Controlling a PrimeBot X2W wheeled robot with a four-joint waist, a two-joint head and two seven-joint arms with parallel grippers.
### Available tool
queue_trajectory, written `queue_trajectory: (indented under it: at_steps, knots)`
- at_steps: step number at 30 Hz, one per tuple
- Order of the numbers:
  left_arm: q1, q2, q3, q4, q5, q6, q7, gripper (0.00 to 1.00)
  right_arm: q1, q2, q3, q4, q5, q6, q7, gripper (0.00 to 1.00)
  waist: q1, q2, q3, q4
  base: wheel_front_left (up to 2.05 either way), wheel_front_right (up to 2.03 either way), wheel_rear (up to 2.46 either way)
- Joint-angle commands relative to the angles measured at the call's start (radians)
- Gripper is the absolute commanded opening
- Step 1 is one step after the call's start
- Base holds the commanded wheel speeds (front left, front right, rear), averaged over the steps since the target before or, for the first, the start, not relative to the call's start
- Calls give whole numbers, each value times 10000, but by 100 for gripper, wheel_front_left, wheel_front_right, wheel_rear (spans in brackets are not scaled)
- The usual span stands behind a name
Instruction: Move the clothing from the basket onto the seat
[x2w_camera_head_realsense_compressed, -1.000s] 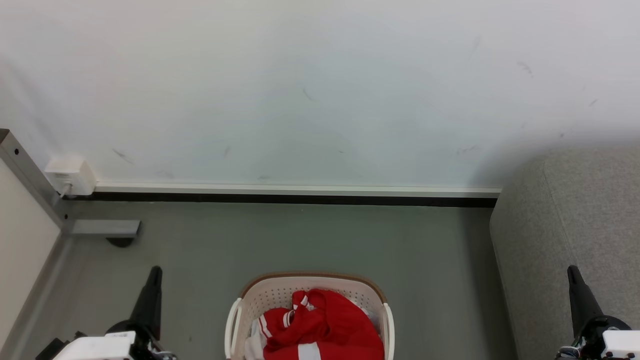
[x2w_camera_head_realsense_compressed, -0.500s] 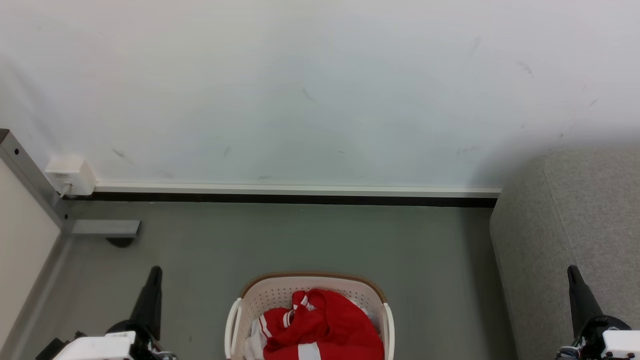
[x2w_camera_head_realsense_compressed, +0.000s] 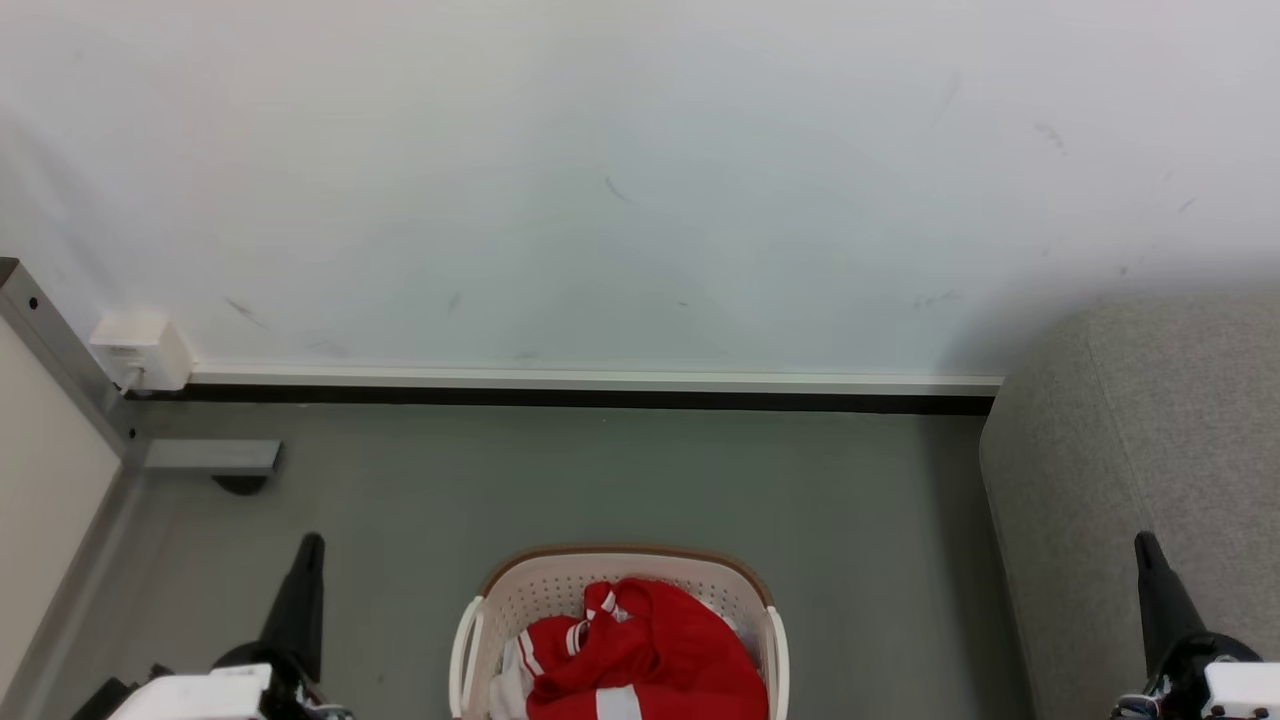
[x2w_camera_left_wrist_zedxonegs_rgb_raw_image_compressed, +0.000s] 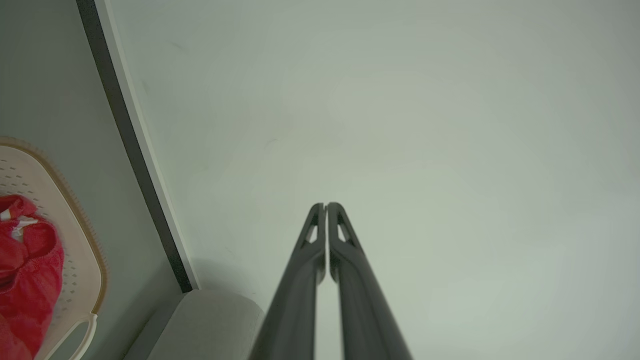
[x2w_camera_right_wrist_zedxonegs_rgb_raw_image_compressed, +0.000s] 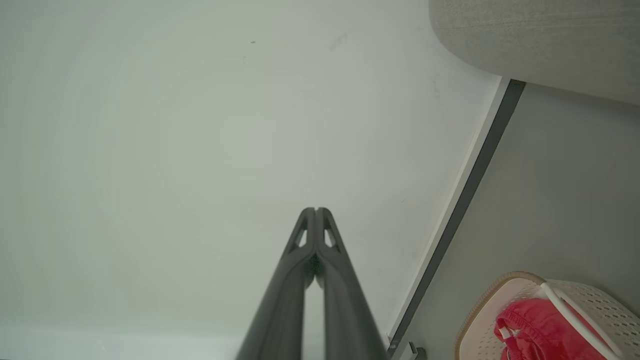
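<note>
With the clothing (x2w_camera_head_realsense_compressed: 655, 650) heaped in the basket (x2w_camera_head_realsense_compressed: 540, 590) at 6 o'clock and the seat (x2w_camera_head_realsense_compressed: 1150, 440) at 4, I judge my left hand (x2w_camera_left_wrist_zedxonegs_rgb_raw_image_compressed: 325, 206) and right hand (x2w_camera_right_wrist_zedxonegs_rgb_raw_image_compressed: 315, 210), both clenched empty, are parked aside pre-reach.

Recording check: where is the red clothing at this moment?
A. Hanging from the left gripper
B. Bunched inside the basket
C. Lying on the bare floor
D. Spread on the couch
B: the red clothing lies bunched inside the basket, with nothing red on the couch, and the left gripper and right gripper are shut and empty on either side.
</note>
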Motion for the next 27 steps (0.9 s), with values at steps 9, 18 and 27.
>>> queue_trajectory:
  at_steps: [9,18,27]
  knots:
    - [269,-68,-207,239,76,56,-237,100,383,145,152,174,-157,-3,-233,100,0,-1,2,2,0,0,0]
    - [237,-55,-482,41,470,46,-675,100,561,119,221,-207,-1316,-4,-677,100,0,-1,10,22,0,0,0]
    - [167,-44,-658,-111,1778,91,-1035,100,673,97,304,-710,-3238,-5,-1029,100,0,-1,27,53,0,0,0]
